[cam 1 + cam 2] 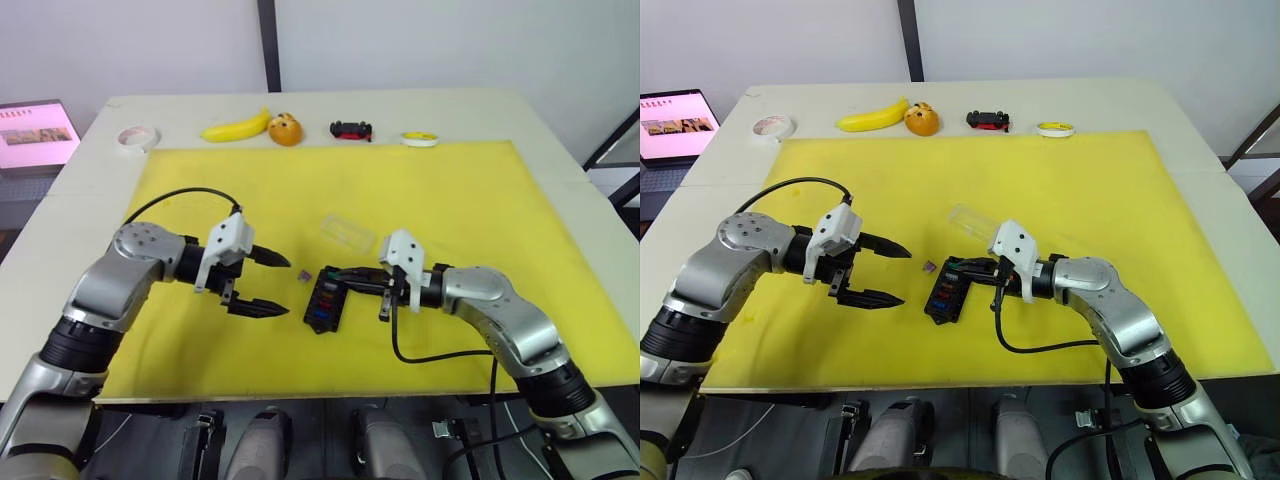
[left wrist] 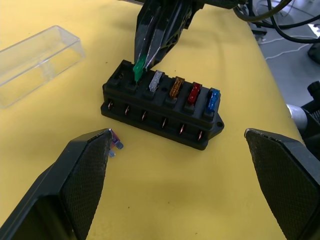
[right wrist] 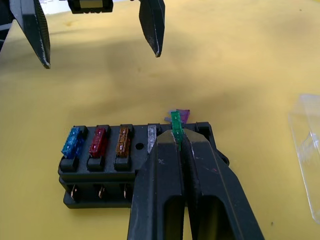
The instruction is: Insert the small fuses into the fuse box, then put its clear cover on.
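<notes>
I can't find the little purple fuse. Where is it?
The purple fuse lies loose on the yellow mat, just beside the fuse box on its left, between the box and the open left pincer.

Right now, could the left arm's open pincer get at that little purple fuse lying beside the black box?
Probably yes: the purple fuse lies loose on the mat just by one finger of the open left pincer, with nothing between them.

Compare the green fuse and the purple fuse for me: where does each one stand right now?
The green fuse is pinched in the right gripper at a slot of the fuse box; the purple fuse lies loose on the yellow mat beside the box, near the open left gripper. Green stands upright; purple lies flat. Neither is fully seated in a slot.
</notes>
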Motion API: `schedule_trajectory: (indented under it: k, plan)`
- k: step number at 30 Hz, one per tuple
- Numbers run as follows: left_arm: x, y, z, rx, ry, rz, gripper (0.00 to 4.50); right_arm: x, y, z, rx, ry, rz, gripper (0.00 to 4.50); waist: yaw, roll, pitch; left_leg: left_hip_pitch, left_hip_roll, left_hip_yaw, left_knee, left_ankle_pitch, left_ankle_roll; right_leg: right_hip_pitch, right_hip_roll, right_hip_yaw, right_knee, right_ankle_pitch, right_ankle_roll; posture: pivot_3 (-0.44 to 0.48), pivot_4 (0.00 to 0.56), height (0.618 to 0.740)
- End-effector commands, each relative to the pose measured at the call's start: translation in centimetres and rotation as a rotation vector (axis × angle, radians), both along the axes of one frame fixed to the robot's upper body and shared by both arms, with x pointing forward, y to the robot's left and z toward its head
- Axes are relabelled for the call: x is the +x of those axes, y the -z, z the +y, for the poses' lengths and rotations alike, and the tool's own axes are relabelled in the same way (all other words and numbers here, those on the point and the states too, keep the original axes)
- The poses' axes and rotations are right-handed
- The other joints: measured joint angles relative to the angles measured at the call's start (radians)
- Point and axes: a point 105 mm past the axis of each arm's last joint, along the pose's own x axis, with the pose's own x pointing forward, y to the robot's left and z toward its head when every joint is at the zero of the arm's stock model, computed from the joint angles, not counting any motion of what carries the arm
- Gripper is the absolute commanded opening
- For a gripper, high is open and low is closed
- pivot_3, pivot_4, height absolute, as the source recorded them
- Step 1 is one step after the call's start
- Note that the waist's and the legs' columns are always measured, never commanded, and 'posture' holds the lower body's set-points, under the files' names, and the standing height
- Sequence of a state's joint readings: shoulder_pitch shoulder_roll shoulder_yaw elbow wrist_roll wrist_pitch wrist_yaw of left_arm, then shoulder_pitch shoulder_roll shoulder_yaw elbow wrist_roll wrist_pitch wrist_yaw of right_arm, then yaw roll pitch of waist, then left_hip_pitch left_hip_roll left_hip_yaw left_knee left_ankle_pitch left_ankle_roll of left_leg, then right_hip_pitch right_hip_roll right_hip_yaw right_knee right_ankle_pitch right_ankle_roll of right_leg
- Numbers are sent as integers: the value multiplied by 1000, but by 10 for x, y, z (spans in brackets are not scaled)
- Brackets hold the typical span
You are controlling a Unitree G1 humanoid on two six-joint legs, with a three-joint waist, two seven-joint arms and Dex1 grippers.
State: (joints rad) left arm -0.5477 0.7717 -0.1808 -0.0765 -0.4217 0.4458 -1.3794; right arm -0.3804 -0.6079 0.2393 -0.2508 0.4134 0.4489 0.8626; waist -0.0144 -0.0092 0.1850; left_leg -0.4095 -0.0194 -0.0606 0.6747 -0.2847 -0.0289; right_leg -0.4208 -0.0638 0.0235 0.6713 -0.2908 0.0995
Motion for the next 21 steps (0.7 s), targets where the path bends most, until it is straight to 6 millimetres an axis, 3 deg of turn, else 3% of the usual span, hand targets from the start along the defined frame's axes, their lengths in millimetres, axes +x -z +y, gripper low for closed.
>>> schedule_trajectory:
  k: [1, 21]
  plan:
    - [-2, -4, -3, -1, 13, -29, 4457, 2, -14, 1, 25, -10, -56, 0, 0, 0, 0, 0, 0, 0, 0, 0, 0, 0, 0, 0, 0, 0, 0, 0, 150, 740]
    - [-1, -4, -3, -2, 9, -29, 4457, 5, -12, -1, 17, -6, -52, 0, 0, 0, 0, 0, 0, 0, 2, 0, 0, 0, 0, 0, 2, 0, 0, 0, 150, 740]
